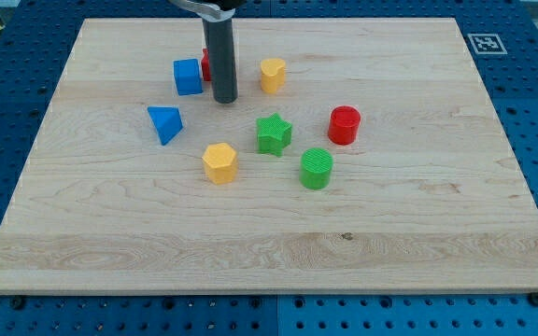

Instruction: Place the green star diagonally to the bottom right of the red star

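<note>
A pale wooden surface [278,243] lies on a blue perforated bench, and a small black-and-white square marker [482,43] sits just off its corner at the view's top right. The green star [273,133] stands near the middle of the surface, a little toward the view's top. It looks like a small, stiff plastic piece, light and not fragile, so I judge it slides easily on the smooth wood; because of its points it may turn if it is pushed off-centre, so the push should meet a flat notch or go through its middle. There are no fingers on this arm, so nothing spreads or pinches; my tip [225,99] is only a dark rod end resting on the surface, well apart from the green star, toward the view's upper left. The red star [206,63] is mostly hidden behind the rod, only a red edge shows just left of it. Around it are a blue cube [188,77] and a yellow block [272,74]. Nearer to the green star are a green cylinder [316,169], a red cylinder [345,125], a yellow hexagonal block [220,162] and a blue triangular block [165,123]. No brand or readable writing is visible; the marker has only a pattern.
</note>
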`<state>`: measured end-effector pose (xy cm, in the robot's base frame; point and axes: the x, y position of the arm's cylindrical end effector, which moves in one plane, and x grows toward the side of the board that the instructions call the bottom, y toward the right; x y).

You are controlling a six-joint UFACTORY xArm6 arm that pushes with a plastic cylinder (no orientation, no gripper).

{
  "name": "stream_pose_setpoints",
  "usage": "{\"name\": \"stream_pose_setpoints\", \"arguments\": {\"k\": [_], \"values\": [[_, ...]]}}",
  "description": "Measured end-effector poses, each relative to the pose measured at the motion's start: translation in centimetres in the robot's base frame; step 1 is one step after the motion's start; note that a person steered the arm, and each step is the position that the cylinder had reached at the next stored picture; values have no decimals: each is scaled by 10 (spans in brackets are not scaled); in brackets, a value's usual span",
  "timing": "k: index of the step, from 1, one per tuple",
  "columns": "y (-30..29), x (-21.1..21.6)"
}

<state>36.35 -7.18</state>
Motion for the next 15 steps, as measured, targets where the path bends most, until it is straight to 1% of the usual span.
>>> {"name": "stream_pose_setpoints", "arguments": {"k": [1,2,3,5,6,8,10,11,13,14,15], "values": [[-31,-14],[-35,-30],[-19,-30],[44,-30],[60,-24],[61,29],[93,31],[99,45],[100,59],[104,77],[114,79]]}}
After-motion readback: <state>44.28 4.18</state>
